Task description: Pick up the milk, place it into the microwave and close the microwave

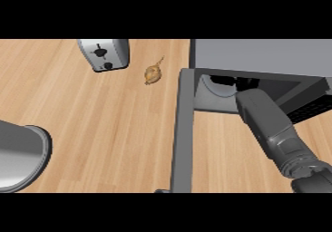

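Milk escapes our view; we find the right hand (pixel 229 82) inside the microwave (pixel 262 54), whether holding anything we cannot tell, and the open door (pixel 183 136) stands to its left.

The counter (pixel 95 127) is matt pale wood, the toaster (pixel 105 54) glossy metal, the microwave (pixel 262 56) matt grey.

Microwave (pixel 262 56): door (pixel 183 131) swung open, upper right of table (pixel 95 118).
Right forearm (pixel 269 122): extends inside; hand (pixel 227 82) seemingly within, mostly hidden.
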`<move>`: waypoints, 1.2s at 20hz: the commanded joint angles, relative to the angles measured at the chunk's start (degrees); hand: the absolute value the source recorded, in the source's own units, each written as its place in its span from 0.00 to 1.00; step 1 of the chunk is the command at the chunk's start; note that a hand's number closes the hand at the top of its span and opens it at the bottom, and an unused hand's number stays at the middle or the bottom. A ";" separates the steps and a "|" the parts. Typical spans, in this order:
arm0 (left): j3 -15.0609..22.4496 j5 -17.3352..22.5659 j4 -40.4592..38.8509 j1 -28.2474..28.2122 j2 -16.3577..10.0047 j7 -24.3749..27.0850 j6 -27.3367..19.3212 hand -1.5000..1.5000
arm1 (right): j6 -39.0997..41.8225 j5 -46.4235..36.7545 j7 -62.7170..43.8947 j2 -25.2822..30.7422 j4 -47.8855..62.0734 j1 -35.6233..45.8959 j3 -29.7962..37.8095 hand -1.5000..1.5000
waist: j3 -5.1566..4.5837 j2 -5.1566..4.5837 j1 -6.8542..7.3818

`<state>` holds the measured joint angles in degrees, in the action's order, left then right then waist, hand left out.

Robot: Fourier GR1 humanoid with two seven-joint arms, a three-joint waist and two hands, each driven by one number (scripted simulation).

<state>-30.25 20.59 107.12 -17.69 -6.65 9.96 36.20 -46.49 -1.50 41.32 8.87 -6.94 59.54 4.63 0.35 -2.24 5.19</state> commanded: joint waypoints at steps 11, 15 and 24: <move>1.15 -0.71 -2.64 2.46 0.08 -0.50 -0.25 0.00 | -1.61 -0.16 -0.55 6.53 3.83 -2.95 1.33 1.00 | -0.04 -1.30 1.52; 1.91 -1.94 -3.12 4.74 -0.44 -1.65 -1.39 0.00 | -1.61 -2.42 -2.29 5.30 4.69 -0.26 -0.83 1.00 | -0.06 -1.24 1.72; 1.99 -2.72 -1.84 5.69 -0.46 -3.09 -2.90 0.00 | -4.89 -3.64 -2.45 3.78 4.16 -0.56 -1.79 0.00 | 0.06 -1.32 2.08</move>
<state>-28.34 18.18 105.43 -13.72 -6.63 8.37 34.73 -48.63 -4.90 37.95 13.31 -2.35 59.07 2.96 0.57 -3.55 7.50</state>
